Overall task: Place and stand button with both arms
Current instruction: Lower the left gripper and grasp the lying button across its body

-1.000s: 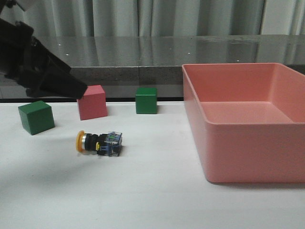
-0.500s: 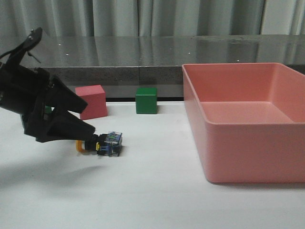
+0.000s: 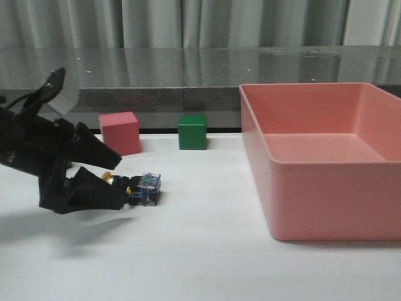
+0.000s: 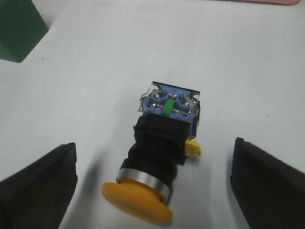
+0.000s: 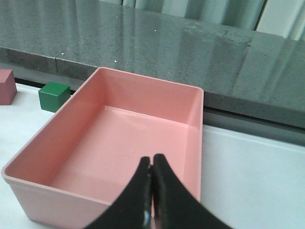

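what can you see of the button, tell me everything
The button lies on its side on the white table, not standing. It has a yellow mushroom cap, a metal ring behind it, a black body with a small yellow tab, and a clear bluish base block with metal terminals and a green insert. The cap end points toward the open left gripper, whose fingers sit either side without touching it.

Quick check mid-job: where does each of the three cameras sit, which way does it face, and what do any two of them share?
Front view: faces forward over the table; shows left gripper open around the lying button.
Left wrist view: looks down at button between its open fingers.
Right wrist view: above the pink bin, right gripper shut.
Shared: front and right wrist views both show the bin and green cube.
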